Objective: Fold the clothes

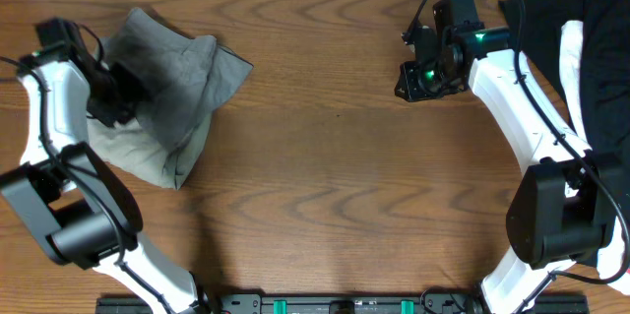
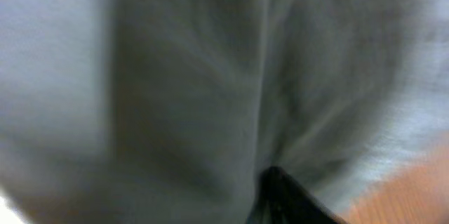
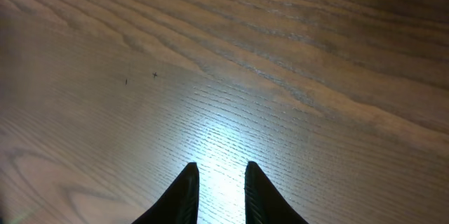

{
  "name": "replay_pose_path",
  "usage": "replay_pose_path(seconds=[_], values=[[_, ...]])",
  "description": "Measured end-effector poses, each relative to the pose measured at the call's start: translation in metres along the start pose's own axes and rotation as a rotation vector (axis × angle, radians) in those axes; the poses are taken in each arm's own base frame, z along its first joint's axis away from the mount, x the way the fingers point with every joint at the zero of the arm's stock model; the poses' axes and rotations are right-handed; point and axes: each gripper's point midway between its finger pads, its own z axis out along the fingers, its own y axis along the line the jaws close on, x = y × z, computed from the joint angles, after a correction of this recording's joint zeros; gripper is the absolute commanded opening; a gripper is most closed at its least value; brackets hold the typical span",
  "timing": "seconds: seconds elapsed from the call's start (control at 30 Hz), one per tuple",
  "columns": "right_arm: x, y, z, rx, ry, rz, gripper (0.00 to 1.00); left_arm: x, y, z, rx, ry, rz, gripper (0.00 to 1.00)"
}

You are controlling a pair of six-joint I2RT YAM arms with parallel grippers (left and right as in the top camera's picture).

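Note:
The clothes show as grey shorts (image 1: 172,88) lying bunched and partly folded at the far left of the wooden table (image 1: 335,166). My left gripper (image 1: 113,97) is moving above their left part, opening. In the left wrist view blurred grey fabric (image 2: 175,90) fills the frame, and only one black fingertip (image 2: 291,199) shows against it. My right gripper (image 1: 421,78) hovers over bare wood at the back right. Its two black fingers stand a little apart with nothing between them, seen in the right wrist view (image 3: 219,169).
A pile of black garments (image 1: 602,48) with a white piece (image 1: 571,58) lies at the back right corner, behind the right arm. Both arm bases stand at the front corners, with a black rail (image 1: 335,304) along the front edge.

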Motion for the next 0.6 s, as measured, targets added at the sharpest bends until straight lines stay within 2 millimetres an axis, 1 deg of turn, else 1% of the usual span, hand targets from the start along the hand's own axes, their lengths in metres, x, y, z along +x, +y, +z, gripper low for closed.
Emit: replay_pose_path(seconds=[0.07, 0.13, 0.23, 0.3, 0.37, 0.47, 0.53, 0.6], values=[[0.000, 0.000, 0.000, 0.000, 0.001, 0.000, 0.22, 0.011, 0.015, 0.017, -0.048, 0.051, -0.017, 0.54], [0.001, 0.000, 0.000, 0.000, 0.005, 0.001, 0.23, 0.017, 0.021, 0.023, -0.067, 0.079, -0.017, 0.55], [0.002, 0.000, 0.000, 0.000, 0.009, 0.002, 0.24, 0.020, 0.021, 0.018, -0.069, 0.088, -0.003, 0.56], [0.003, 0.000, 0.000, 0.001, 0.011, 0.002, 0.24, 0.025, 0.020, 0.009, -0.068, 0.093, 0.005, 0.57], [0.003, 0.000, 0.000, 0.000, 0.014, 0.001, 0.25, 0.026, 0.016, -0.003, -0.055, 0.074, 0.019, 0.60], [0.003, 0.000, 0.000, 0.001, 0.014, -0.001, 0.26, 0.019, 0.002, -0.035, -0.002, -0.023, 0.063, 0.63], [0.003, 0.000, 0.000, 0.000, 0.011, -0.004, 0.26, 0.017, -0.008, -0.064, 0.041, -0.106, 0.092, 0.65], [0.002, 0.000, 0.000, 0.000, 0.007, -0.010, 0.27, 0.017, -0.019, -0.095, 0.085, -0.189, 0.125, 0.64]])
